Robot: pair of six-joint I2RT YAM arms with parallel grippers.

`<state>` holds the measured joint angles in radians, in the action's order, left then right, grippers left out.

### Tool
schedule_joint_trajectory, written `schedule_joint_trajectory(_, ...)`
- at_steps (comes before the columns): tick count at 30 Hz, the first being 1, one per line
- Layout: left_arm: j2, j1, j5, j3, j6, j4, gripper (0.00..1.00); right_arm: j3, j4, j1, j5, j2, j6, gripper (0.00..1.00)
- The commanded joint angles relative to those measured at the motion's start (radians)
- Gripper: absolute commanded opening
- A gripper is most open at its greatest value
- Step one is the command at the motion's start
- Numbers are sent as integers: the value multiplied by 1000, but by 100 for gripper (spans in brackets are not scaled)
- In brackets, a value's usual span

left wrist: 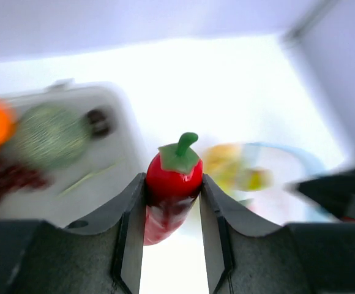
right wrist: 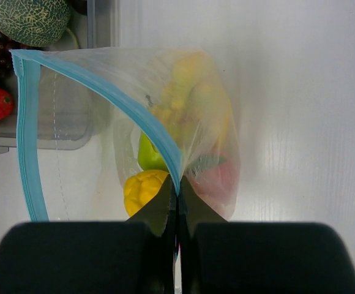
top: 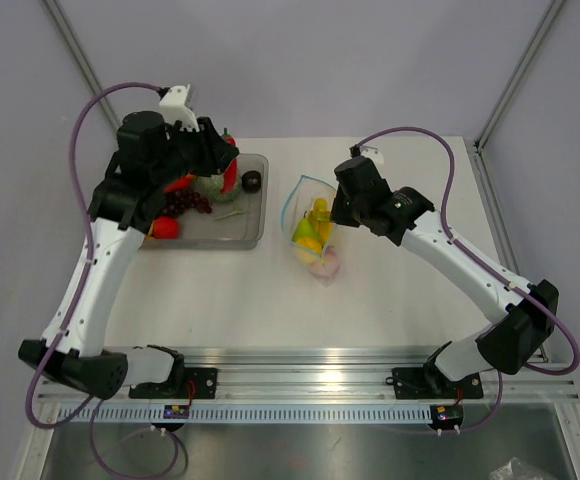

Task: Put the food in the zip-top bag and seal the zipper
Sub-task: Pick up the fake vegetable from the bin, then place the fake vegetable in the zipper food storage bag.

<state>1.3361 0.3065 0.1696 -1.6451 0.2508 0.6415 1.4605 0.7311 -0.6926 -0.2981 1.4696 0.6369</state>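
The left end effector point(left wrist: 172, 187) grasps the red piece point(left wrist: 172, 177), long axis running away from the wrist, green stem foremost; the right end effector point(right wrist: 177, 191) clamps the zipper point(right wrist: 28, 135) of the zip-top bag point(right wrist: 202, 116).

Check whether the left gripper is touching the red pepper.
Touching. The left wrist view shows the red pepper wedged between the left gripper's two fingers, both pressed against its sides with no gap.
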Motion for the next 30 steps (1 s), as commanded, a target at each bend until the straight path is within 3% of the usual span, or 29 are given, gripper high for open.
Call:
schedule_joint_trajectory(1, -119, 14, 422, 161, 217, -375, 0, 35, -22, 5, -21, -11, 17, 0)
schedule_joint_trajectory(2, -135, 17, 549, 197, 296, -463, 0, 34, -22, 4, -21, -11, 20, 0)
schedule_joint_trajectory(4, -138, 55, 612, 234, 340, -615, 0, 34, -24, 2, -21, -15, 21, 0)
schedule_joint_trajectory(8, -117, 149, 610, 264, 298, -631, 0, 23, -24, -4, -24, -22, 32, 0)
schedule_joint_trajectory(11, -118, 197, 616, 336, 289, -742, 0, 18, -21, -7, -29, -29, 35, 0)
schedule_joint_trajectory(30, 129, 217, 688, 488, 314, -1029, 0, 32, 27, -10, -59, -48, 30, 0)
